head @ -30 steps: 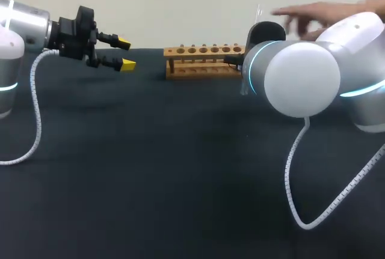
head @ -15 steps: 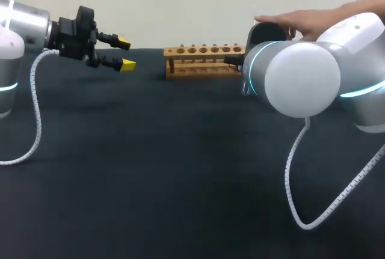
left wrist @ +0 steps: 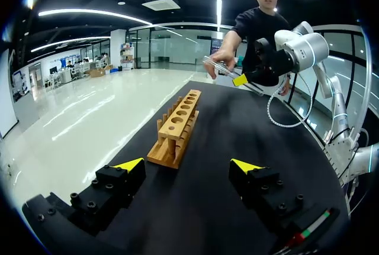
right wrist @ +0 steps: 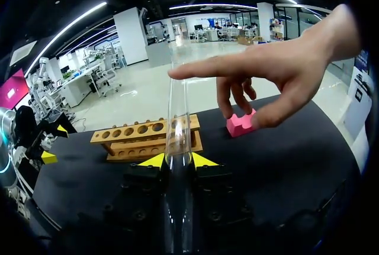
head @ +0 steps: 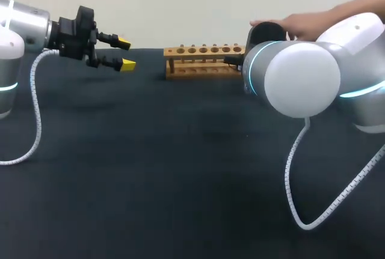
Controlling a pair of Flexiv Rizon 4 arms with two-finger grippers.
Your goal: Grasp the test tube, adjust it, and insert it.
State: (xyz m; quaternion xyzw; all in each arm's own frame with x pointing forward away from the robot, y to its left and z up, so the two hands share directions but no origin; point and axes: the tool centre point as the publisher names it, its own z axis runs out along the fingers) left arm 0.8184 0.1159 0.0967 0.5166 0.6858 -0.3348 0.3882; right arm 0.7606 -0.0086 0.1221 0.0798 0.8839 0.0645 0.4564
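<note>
Head view: the left gripper [head: 125, 54] hangs at upper left over the dark table [head: 150, 175], its fingers released and well apart. The wooden rack [head: 203, 60] stands at upper centre. The right arm [head: 301, 79] fills the right of the frame and hides its own claw and the tube. A person's hand [head: 301, 23] reaches in above it.

Right wrist view: the right gripper [right wrist: 177, 160] is clenched on the clear test tube [right wrist: 177, 113], one yellow tip on each side. The tube runs out ahead of the fingers. The hand's index fingertip meets its far end. The rack lies beyond the gripper, its holes unfilled. A pink block [right wrist: 240, 123] sits beside the rack, under the hand.

Left wrist view: the rack stands ahead between the open fingers, untouched. Beyond it the right gripper holds the tube, with the hand at its end.
</note>
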